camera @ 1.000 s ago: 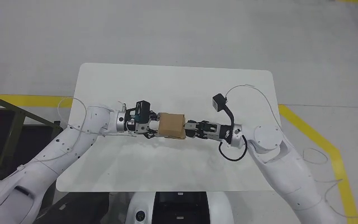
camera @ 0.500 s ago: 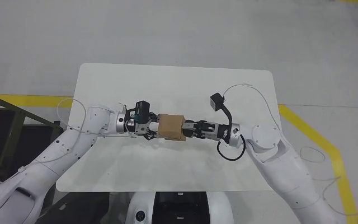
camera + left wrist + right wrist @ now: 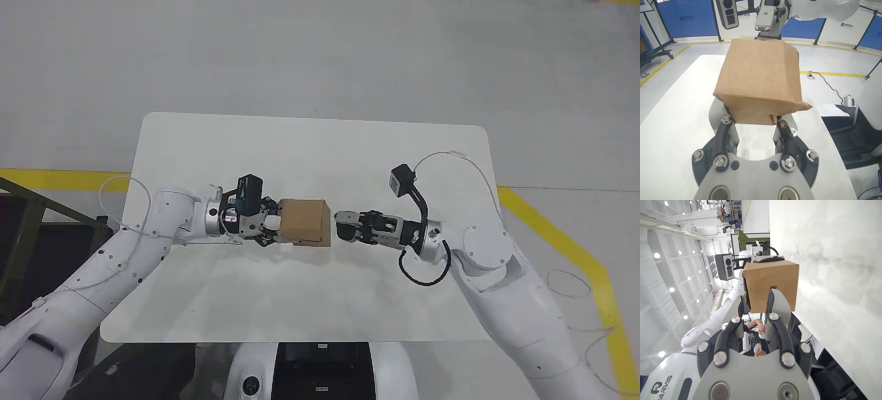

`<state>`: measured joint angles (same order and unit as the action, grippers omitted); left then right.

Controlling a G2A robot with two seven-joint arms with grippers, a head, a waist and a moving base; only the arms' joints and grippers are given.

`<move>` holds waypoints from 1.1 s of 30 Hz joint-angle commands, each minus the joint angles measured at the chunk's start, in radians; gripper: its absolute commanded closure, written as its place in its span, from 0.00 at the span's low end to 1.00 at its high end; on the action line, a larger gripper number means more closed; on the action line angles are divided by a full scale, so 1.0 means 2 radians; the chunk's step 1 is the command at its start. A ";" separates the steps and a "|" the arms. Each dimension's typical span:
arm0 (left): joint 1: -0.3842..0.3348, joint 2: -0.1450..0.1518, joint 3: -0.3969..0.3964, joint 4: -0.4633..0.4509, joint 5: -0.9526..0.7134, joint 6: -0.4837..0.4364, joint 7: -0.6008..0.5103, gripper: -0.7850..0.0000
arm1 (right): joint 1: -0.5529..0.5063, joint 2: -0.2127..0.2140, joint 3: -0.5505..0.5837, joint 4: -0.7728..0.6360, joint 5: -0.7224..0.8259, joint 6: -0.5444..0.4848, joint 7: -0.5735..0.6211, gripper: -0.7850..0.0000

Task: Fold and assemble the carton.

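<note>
brown carton, box-shaped, 1 flap splayed

The carton is recorded as matt brown corrugated cardboard, with rough, frayed edges. The surface is noted as smooth, matt white. The left gripper is finished in brushed metal and black plastic.

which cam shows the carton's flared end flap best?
Left wrist view: the carton is close, its flared flap facing the camera. Top view gives the carton's upper face; right wrist view its opposite end.
</note>
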<state>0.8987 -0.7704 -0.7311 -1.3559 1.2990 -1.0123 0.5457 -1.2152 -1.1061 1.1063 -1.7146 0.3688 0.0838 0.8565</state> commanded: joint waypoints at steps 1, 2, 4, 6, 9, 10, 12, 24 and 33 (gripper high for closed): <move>0.000 0.000 0.004 0.001 -0.001 0.000 -0.003 0.53 | -0.006 0.002 0.011 0.000 0.006 -0.005 -0.002 0.67; -0.002 -0.001 0.007 0.004 0.000 0.000 -0.007 0.54 | -0.010 0.003 0.019 -0.001 0.010 -0.010 -0.002 0.66; -0.008 -0.003 0.013 0.012 0.002 0.000 -0.025 0.54 | -0.019 0.005 0.033 -0.004 0.018 -0.024 -0.001 0.66; -0.017 -0.008 0.018 0.025 0.008 0.004 -0.065 0.55 | -0.030 0.007 0.046 -0.008 0.023 -0.037 0.002 0.66; -0.028 -0.018 0.029 0.038 -0.004 0.011 -0.127 0.53 | -0.044 0.009 0.062 -0.015 0.029 -0.053 0.006 0.66; -0.032 -0.021 0.032 0.042 -0.009 0.013 -0.146 0.53 | -0.049 0.010 0.066 -0.017 0.031 -0.057 0.007 0.66; -0.039 -0.028 0.038 0.050 -0.024 0.015 -0.178 0.52 | -0.056 0.011 0.074 -0.019 0.033 -0.062 0.009 0.68; -0.054 -0.049 0.044 0.056 -0.041 0.042 -0.250 0.00 | -0.062 0.013 0.079 -0.012 0.038 -0.067 0.022 0.68; -0.029 -0.039 0.011 0.047 -0.098 0.000 -0.234 0.00 | -0.050 0.011 0.064 0.007 0.035 -0.074 0.029 0.65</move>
<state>0.8292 -0.8528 -0.7030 -1.2533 1.1194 -1.0097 0.0710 -1.3169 -1.0832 1.2361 -1.7029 0.4407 -0.0619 0.9137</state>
